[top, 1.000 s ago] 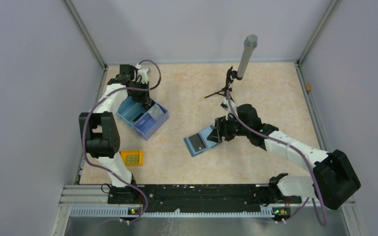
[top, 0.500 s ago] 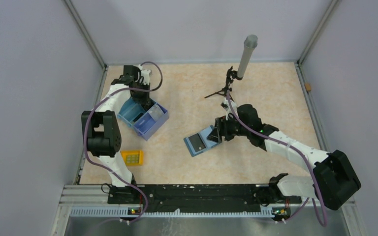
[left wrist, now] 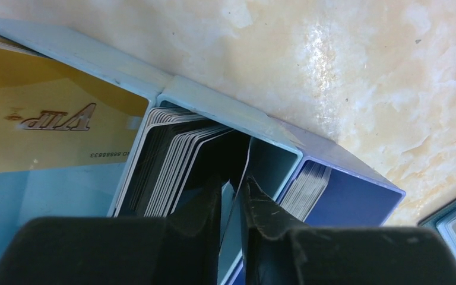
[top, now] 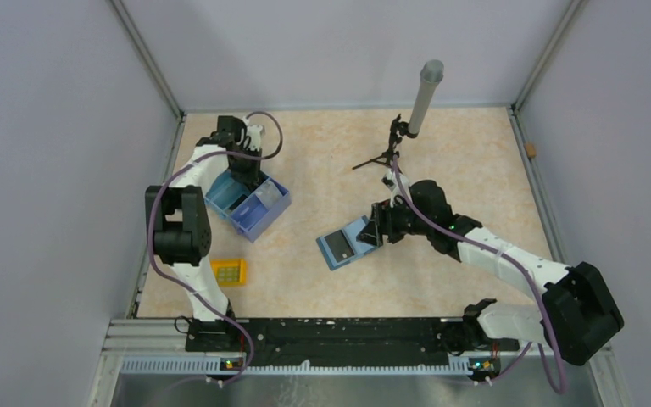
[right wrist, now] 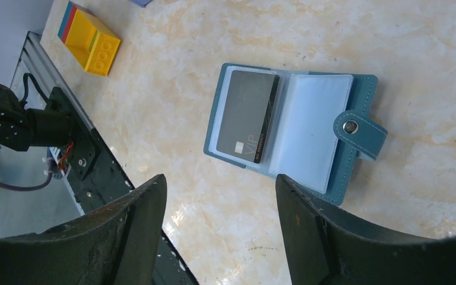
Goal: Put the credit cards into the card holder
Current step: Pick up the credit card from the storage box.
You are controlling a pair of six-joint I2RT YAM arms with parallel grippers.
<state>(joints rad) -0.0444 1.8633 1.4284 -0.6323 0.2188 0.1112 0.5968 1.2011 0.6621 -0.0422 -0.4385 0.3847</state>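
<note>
The card holder (top: pixel 344 245) lies open on the table, teal (right wrist: pixel 309 136) with a snap clasp, and a black card (right wrist: pixel 249 116) sits in its left pocket. My right gripper (right wrist: pixel 219 181) hovers open just beside it (top: pixel 375 231), holding nothing. My left gripper (top: pixel 242 170) reaches down into the blue tray box (top: pixel 258 225). Its jaws (left wrist: pixel 231 184) stand narrowly apart with one thin card's edge (left wrist: pixel 247 155) between them, leaning on the right finger. A stack of credit cards (left wrist: pixel 172 154) stands in that compartment. A gold card (left wrist: pixel 47 124) lies in the adjoining one.
A yellow studded block (top: pixel 227 271) sits near the left arm's base, also at the top left of the right wrist view (right wrist: pixel 92 38). A small tripod with a grey cylinder (top: pixel 420 97) stands at the back. More cards (left wrist: pixel 309 187) fill the tray's dark blue compartment.
The left wrist has lowered slightly into the tray box, and its jaws have parted a little. The right arm and the card holder have not moved.
</note>
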